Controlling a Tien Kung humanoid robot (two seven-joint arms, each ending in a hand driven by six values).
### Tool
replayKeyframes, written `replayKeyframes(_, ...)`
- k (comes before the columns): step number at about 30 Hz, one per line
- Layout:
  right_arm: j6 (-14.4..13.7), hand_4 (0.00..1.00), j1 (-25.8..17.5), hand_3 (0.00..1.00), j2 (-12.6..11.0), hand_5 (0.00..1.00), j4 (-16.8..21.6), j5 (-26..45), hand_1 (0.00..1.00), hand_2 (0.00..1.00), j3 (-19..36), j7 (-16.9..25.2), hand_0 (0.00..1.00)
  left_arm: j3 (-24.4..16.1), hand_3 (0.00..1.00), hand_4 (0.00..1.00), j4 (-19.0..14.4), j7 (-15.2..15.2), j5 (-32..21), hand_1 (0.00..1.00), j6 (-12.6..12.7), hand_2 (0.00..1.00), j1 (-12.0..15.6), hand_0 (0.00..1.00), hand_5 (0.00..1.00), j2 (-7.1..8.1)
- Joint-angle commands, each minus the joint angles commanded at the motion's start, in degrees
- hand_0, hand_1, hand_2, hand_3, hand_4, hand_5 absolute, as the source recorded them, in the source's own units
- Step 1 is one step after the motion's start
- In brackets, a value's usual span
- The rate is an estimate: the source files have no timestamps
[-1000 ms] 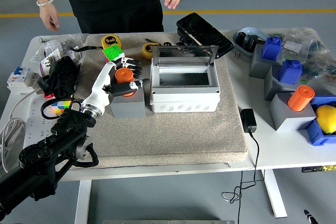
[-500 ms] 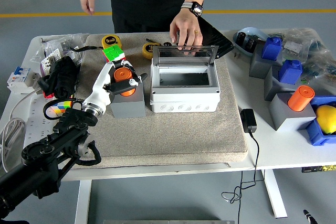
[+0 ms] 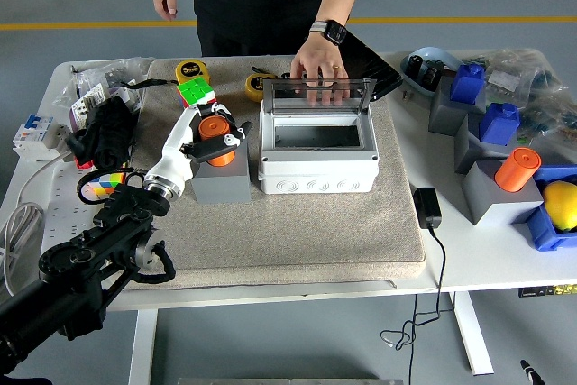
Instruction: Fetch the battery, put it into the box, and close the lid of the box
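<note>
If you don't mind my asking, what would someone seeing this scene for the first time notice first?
Probably the robot's left hand, curled around the orange battery that sits in a grey holder on the beige mat. Just to its right stands the open grey box, its clear lid raised, and a person's hand rests on that lid from the far side.

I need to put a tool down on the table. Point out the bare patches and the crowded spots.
Free: the mat's near strip, in front of the white box and grey block; the bare table near the charger. Crowded: the left edge around the black pouch, and the right side's blue bins and grey stands.
</note>
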Motion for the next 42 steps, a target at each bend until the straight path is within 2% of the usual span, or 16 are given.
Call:
replayKeyframes(7, -0.2, 0.998, 0.0, 0.601, 0.0, 0.623, -0.1, 0.1, 0.668, 0.656, 0.2, 0.2, 0.726, -2.7, 0.154, 0.036, -4.2, 1.2, 2.9, 0.163, -0.3, 0.146, 0.7, 0.215, 0.002, 0.81)
replayKeyframes(12, -0.3, 0.998, 0.0, 0.601, 0.0, 0.623, -0.1, 0.1, 0.667, 0.656, 0.3, 0.3, 0.726, -3.5, 0.163, 0.033, -9.5, 4.3, 9.9, 0.152, -0.6, 0.142, 0.1, 0.216, 0.002, 2.13)
replayKeyframes(16, -0.4, 0.998, 0.1, 0.600, -0.2, 0.623, -0.1, 0.0, 0.667, 0.656, 0.1, 0.4, 0.726, -3.7, 0.163, 0.041, -13.3, 8.2, 13.4, 0.152, -3.0, 0.140, -1.6, 0.215, 0.002, 3.20)
replayKeyframes(19, -0.5, 0.998, 0.2, 0.600, -0.3, 0.623, 0.0, -0.1, 0.667, 0.656, 0.0, 0.5, 0.726, -3.0, 0.163, 0.041, -15.3, 10.5, 15.8, 0.152, -3.7, 0.140, -3.3, 0.215, 0.002, 3.61)
replayKeyframes(21, -0.5, 0.998, 0.2, 0.600, -0.3, 0.624, 0.0, 0.0, 0.667, 0.656, -0.2, 0.5, 0.726, -1.9, 0.165, 0.024, -16.3, 12.2, 17.5, 0.151, -3.4, 0.136, -4.8, 0.216, 0.002, 3.68)
replayKeyframes(23, -0.6, 0.998, 0.3, 0.600, -0.4, 0.624, -0.1, 0.1, 0.667, 0.656, -0.3, 0.5, 0.726, -0.5, 0.165, 0.024, -17.2, 14.3, 19.6, 0.151, -2.0, 0.136, -6.5, 0.216, 0.002, 3.50)
replayKeyframes(28, -0.6, 0.998, 0.2, 0.600, -0.5, 0.623, -0.1, 0.3, 0.667, 0.656, -0.6, 0.5, 0.726, 4.1, 0.165, 0.024, -16.7, 16.8, 21.5, 0.153, -0.5, 0.136, -11.3, 0.218, 0.002, 2.14)
replayKeyframes(32, -0.7, 0.998, 0.1, 0.600, -0.7, 0.623, 0.0, 0.4, 0.667, 0.656, -0.7, 0.5, 0.726, 8.6, 0.165, 0.024, -15.1, 21.0, 26.1, 0.153, -0.1, 0.136, -15.5, 0.218, 0.002, 0.21)
replayKeyframes(38, -0.8, 0.998, 0.0, 0.599, -0.9, 0.624, 0.0, 0.7, 0.667, 0.656, -0.8, 0.8, 0.726, 15.2, 0.164, 0.002, -11.4, 26.2, 32.1, 0.155, -1.2, 0.137, -21.4, 0.217, 0.002, -3.25)
replayKeyframes(42, -0.9, 0.998, 0.0, 0.598, -1.0, 0.623, 0.1, 0.9, 0.667, 0.655, -1.0, 0.9, 0.726, 18.0, 0.162, 0.002, -8.2, 27.9, 34.4, 0.154, -1.0, 0.139, -24.1, 0.219, 0.002, -5.45)
